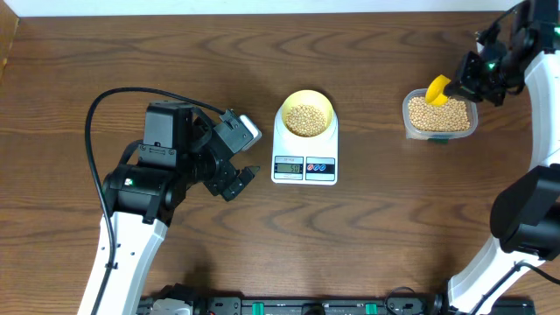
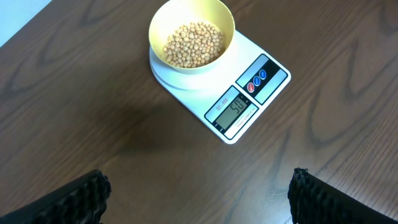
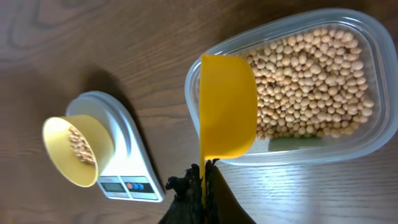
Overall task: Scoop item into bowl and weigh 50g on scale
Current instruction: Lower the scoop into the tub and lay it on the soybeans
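Beans (image 1: 304, 119) lie in a shallow heap in the bowl (image 1: 305, 97), which stands on the round platform at the back of the scale (image 1: 304, 173). They cover the bowl's bottom and stay well below its rim. The scale's display (image 2: 235, 111) is lit and appears to read 50; the red and blue buttons (image 2: 255, 81) sit just beside it on the front panel.

More beans fill the clear tub (image 1: 408, 109), which stands on the table (image 1: 367, 245) to the right of the scale, well apart from it. The right pincer (image 3: 202, 186) is clamped on the handle of the scoop (image 3: 227, 106). The scoop's cup hangs over the end of the tub nearer the scale, with its smooth outer side turned to the wrist camera. Whether any beans are in the cup cannot be told.

The left pincer (image 1: 240, 181) hovers over bare table to the left of the scale, near it but not touching. Its fingers (image 2: 78, 199) are spread wide and hold nothing, and they point towards the scale.
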Robot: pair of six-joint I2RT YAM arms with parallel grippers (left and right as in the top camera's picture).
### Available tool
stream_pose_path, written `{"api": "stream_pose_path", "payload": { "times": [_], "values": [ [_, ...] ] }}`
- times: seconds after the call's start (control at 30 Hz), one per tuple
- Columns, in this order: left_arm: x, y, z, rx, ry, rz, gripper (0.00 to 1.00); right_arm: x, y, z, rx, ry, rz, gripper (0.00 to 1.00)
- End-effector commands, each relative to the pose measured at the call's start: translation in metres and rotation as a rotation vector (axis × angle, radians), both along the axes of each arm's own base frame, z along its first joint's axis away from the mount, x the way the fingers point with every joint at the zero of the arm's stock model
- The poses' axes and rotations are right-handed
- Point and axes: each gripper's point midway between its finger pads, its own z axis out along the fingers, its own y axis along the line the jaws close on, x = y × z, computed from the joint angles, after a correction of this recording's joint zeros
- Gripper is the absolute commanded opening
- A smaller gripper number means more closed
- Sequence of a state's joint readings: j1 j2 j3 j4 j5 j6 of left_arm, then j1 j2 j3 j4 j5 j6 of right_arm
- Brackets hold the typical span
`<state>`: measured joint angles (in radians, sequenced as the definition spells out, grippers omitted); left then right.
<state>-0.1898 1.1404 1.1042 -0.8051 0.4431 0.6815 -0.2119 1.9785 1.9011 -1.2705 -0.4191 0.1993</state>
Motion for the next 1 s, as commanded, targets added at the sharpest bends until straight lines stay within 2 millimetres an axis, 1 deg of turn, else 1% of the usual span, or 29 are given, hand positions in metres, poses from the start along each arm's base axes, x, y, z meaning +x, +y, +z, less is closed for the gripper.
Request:
{"api": "stream_pose_path", "payload": {
  "times": [0.0, 0.17, 0.33, 0.53, 0.63, 0.87, 0.9, 0.97],
  "values": [
    [-0.002, 0.001, 0.000, -0.005, -0.003, -0.005, 0.94, -0.001, -0.010, 0.014, 0.061, -0.018, -0.081, 0.01],
    [-0.002, 0.001, 0.000, -0.005, -0.003, -0.005, 0.94, 0.001, -0.021, 0.000, 0.096, 0.003, -0.166, 0.01],
    [-0.002, 0.001, 0.000, -0.005, -0.003, -0.005, 0.94, 0.004, -0.015, -0.010, 0.152, 0.000, -0.176, 0.01],
    [-0.002, 0.001, 0.000, -0.005, -0.003, -0.005, 0.94, 0.002, -0.021, -0.019, 0.158, 0.014, -0.202, 0.01],
    [-0.002, 0.001, 0.000, -0.005, -0.003, -0.005, 0.94, 0.003, -0.019, -0.025, 0.167, 0.010, -0.201, 0.01],
    [-0.002, 0.001, 0.000, -0.005, -0.003, -0.005, 0.94, -0.007, -0.014, -0.042, 0.191, 0.057, -0.208, 0.01],
    [-0.002, 0.001, 0.000, -0.005, -0.003, -0.005, 0.94, -0.007, -0.014, -0.043, 0.192, 0.060, -0.209, 0.02],
    [-0.002, 0.001, 0.000, -0.005, -0.003, -0.005, 0.94, -0.010, -0.015, -0.045, 0.179, 0.063, -0.194, 0.07]
  ]
}}
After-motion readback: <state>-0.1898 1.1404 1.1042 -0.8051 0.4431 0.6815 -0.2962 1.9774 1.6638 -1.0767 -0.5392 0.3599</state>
